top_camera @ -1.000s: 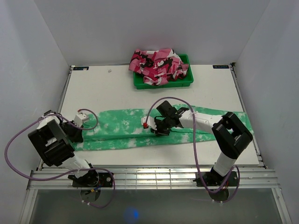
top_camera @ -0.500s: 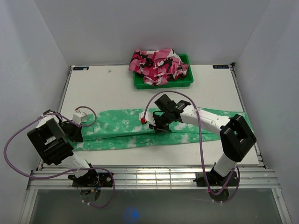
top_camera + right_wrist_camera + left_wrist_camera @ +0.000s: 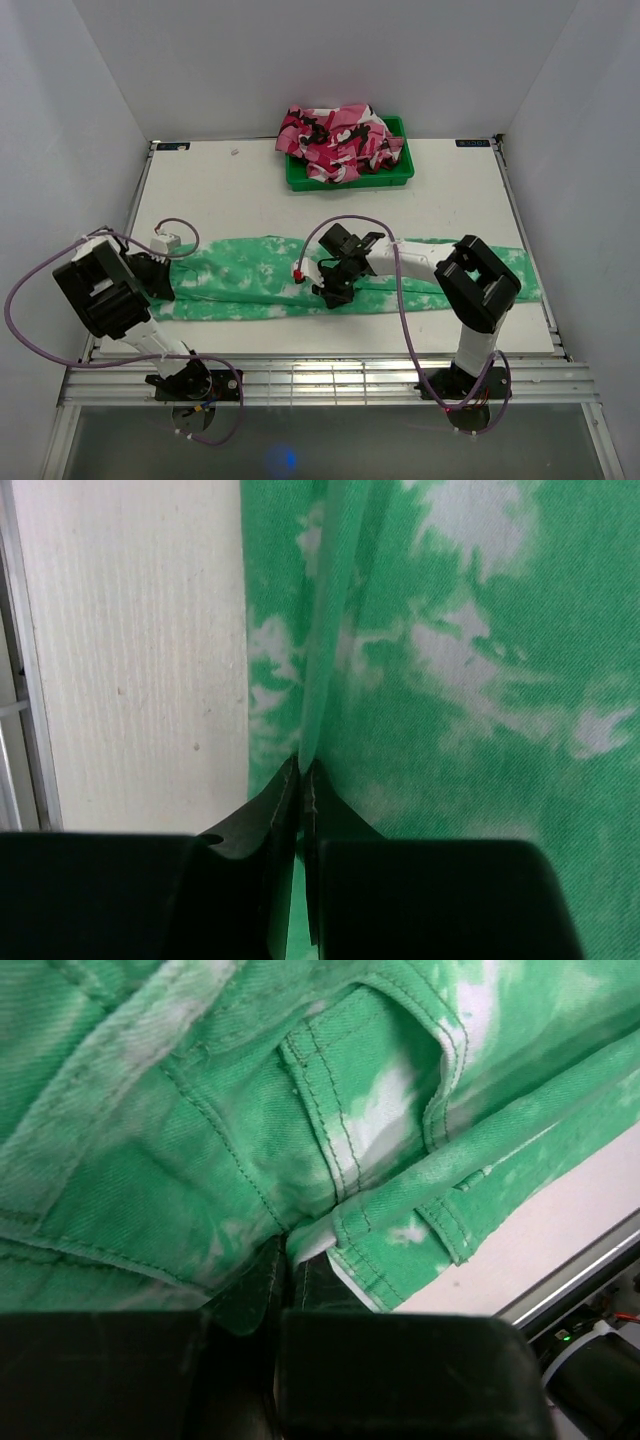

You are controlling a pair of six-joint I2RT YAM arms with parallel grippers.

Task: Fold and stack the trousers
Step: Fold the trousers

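Trousers [image 3: 250,272] lie as one long strip across table [image 3: 230,190], waist end at left. Left gripper [image 3: 290,1265] pinches the waistband hem near the front-left edge. Right gripper [image 3: 302,772] is pressed together on a raised cloth fold at mid-leg. Against a second ago: right gripper has slid left and nearer the bases; left gripper has barely shifted

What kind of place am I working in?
Probably a robotics lab cell: white walls box in a white table holding green tie-dye trousers and a green plastic bin of pink camouflage cloth.
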